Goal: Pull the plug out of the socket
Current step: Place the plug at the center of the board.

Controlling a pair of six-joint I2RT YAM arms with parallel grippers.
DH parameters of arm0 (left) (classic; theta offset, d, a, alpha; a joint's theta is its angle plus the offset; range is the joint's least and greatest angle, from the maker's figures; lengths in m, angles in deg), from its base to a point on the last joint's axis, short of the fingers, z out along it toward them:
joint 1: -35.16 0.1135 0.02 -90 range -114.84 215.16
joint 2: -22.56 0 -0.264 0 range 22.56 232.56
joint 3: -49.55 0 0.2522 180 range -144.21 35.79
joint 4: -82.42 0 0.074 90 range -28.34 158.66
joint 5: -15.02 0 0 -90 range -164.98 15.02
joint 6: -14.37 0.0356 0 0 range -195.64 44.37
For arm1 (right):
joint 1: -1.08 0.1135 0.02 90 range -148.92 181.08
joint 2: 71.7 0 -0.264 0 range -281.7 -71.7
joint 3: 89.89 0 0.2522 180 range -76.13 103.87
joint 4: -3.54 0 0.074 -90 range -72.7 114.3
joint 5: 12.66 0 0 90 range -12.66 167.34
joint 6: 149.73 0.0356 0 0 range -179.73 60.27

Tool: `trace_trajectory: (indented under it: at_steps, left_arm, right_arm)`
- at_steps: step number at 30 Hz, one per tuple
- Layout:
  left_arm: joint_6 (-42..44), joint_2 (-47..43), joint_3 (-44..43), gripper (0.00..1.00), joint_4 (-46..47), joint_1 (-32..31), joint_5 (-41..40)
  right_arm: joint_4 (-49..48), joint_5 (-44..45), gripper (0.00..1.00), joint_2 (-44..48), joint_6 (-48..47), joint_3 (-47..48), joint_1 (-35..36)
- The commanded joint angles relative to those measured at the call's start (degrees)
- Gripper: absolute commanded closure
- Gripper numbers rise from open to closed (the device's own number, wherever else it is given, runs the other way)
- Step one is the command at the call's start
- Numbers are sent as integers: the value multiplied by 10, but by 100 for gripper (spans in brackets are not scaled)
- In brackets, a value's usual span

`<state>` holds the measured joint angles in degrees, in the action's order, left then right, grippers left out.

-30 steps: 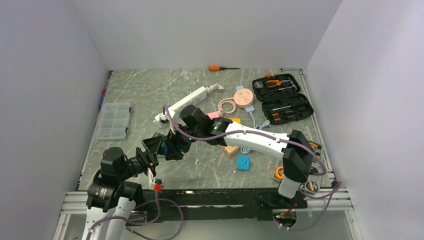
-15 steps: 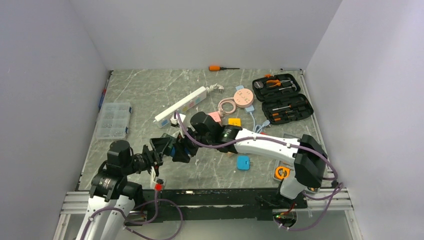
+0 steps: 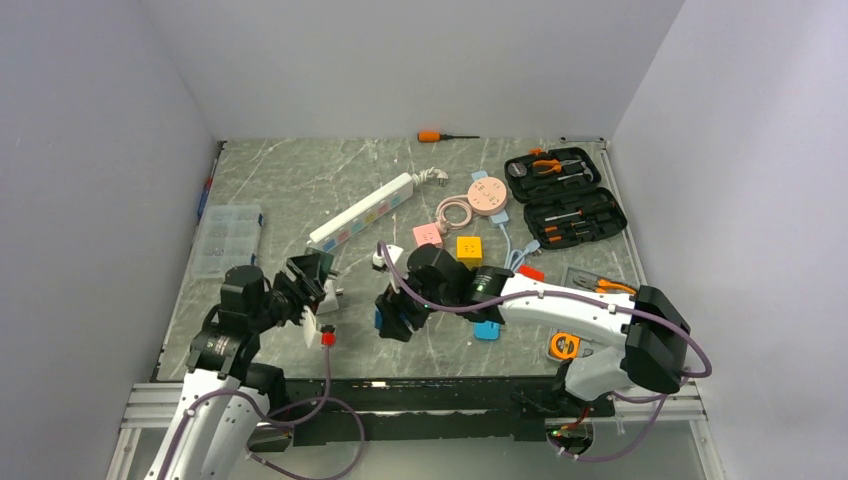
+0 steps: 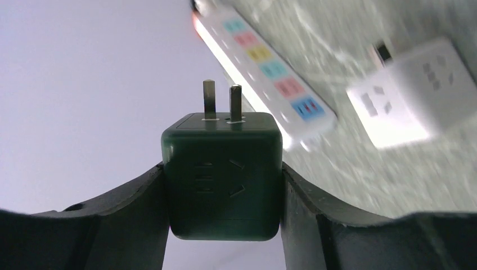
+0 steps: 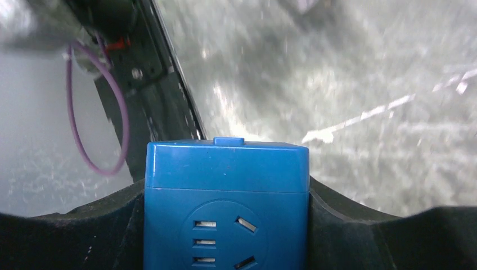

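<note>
Item: dark green plug, prongs bare, clamped between the jaws of my left gripper. The socket strip lies ahead of that gripper, apart from the plug. The right wrist view shows my right gripper clamped on a blue adapter cube.

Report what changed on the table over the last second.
The two grippers, close together a second ago, have parted. The right gripper carried the blue cube rightward and toward the near edge. The left gripper shifted slightly toward the far edge with the dark green plug, whose prongs are now bare. Both kept their grips. The power strip and tool case stayed put.
</note>
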<state>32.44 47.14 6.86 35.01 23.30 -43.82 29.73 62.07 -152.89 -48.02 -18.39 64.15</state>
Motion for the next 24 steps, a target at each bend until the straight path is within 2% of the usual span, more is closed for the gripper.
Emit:
trace_trajectory:
  at_steps: [1,9,13,16,18,21,24]
  left_arm:
    - [-10,21,0,100,6,9,-169]
    - [0,13,-6,100,5,-7,-153]
    - [-69,38,-32,100,3,-53,-171]
    - [-167,71,-54,100,6,-113,-206]
    - [-265,107,-77,100,13,-165,-244]
    - [-417,193,-140,100,-27,-222,-285]
    - [-500,263,-186,100,-50,-258,-293]
  right_arm:
    - [72,4,100,30,10,-13,3]
    - [67,39,100,18,14,-23,-30]
    - [43,100,97,-7,24,-30,-74]
    - [13,140,96,-45,32,-28,-98]
    - [-4,152,95,-74,36,-20,-107]
    - [-26,173,94,-114,47,-5,-121]
    - [-47,181,94,-146,59,1,-142]
